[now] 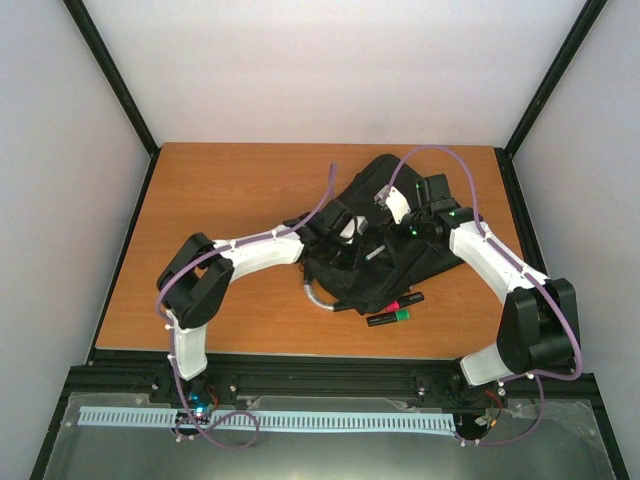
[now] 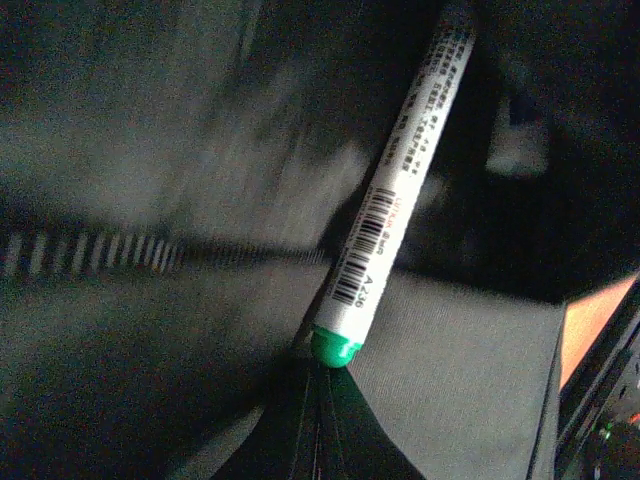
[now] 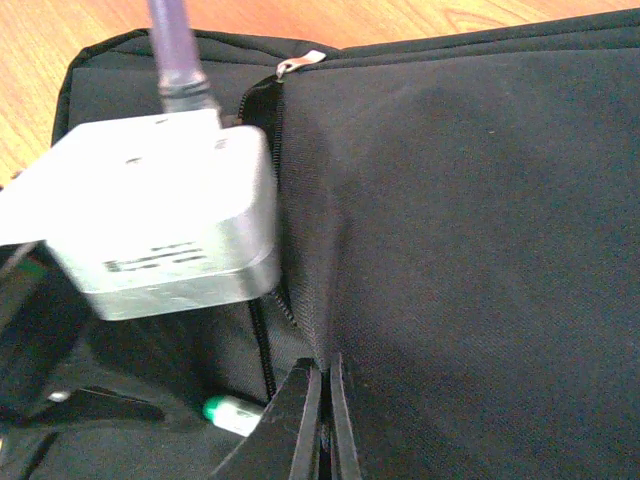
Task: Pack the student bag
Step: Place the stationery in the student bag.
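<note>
Black student bag (image 3: 480, 230) in right tool (image 3: 322, 395), marker (image 2: 395, 200) in left tool (image 2: 322, 385)

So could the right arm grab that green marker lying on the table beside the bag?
Probably not right now: its end effector is pinched shut on the student bag's fabric. The green marker lies uncovered on the table near that arm, so letting go should free it.

— Where's the room?
— Left of the student bag (image 1: 400, 275) and beyond it, bare table (image 1: 220, 200), wide open.
— And the near side?
— Tighter: a pink marker (image 1: 405, 300) and a green marker (image 1: 388, 318) lie just beside the bag, its grey loop handle (image 1: 316, 298) too.
— The zip (image 3: 268, 340)?
— Crowded! The left gripper (image 2: 322, 385) with a white pen (image 2: 400, 180) sits in it, the right gripper (image 3: 322, 390) pinching fabric alongside.
</note>
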Action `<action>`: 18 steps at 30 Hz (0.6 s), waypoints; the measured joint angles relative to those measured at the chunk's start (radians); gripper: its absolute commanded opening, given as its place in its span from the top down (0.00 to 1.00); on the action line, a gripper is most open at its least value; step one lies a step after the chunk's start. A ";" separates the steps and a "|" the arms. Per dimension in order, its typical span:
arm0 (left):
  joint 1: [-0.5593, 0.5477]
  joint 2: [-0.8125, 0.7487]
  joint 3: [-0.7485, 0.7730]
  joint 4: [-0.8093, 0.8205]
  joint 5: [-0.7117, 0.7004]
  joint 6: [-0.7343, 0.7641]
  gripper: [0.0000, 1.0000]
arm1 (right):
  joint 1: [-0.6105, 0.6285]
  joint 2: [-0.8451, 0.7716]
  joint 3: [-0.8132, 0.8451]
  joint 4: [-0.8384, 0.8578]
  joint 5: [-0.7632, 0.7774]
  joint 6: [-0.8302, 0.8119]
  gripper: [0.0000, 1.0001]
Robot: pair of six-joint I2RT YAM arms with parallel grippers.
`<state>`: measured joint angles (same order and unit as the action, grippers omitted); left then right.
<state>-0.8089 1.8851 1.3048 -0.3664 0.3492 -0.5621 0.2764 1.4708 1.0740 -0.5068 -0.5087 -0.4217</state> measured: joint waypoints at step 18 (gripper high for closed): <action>0.000 0.172 0.120 0.290 0.068 -0.236 0.99 | -0.021 0.005 0.000 0.022 0.044 0.000 0.97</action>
<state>-0.8089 2.0567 1.4246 -0.0769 0.4171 -0.7979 0.2550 1.4754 1.0740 -0.4850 -0.4648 -0.4217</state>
